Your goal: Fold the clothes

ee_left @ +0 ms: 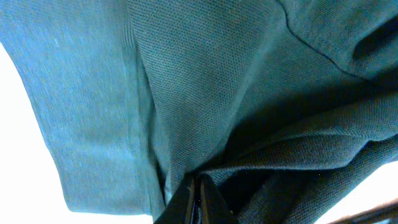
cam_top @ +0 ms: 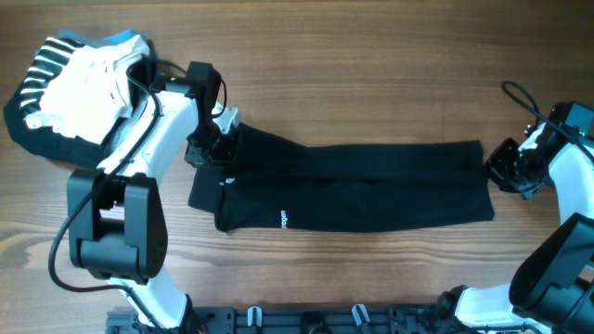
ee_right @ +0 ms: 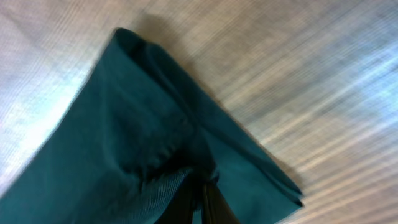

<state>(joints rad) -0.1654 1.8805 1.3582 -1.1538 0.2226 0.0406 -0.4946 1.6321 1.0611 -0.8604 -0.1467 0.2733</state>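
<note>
While the shirt lies as a long folded band across the table, left gripper pinches its far left corner. Right gripper pinches its right end, jaws tight on cloth.

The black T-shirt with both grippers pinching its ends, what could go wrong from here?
1. The left gripper and right gripper each pinch only a small bunch of the black T-shirt; on a lift, fabric might slip from one and the long fold could open.
2. The left arm sits beside the white and striped pile; a wide swing may drag it.
3. The left end looks rumpled, so creases could get folded in.
</note>
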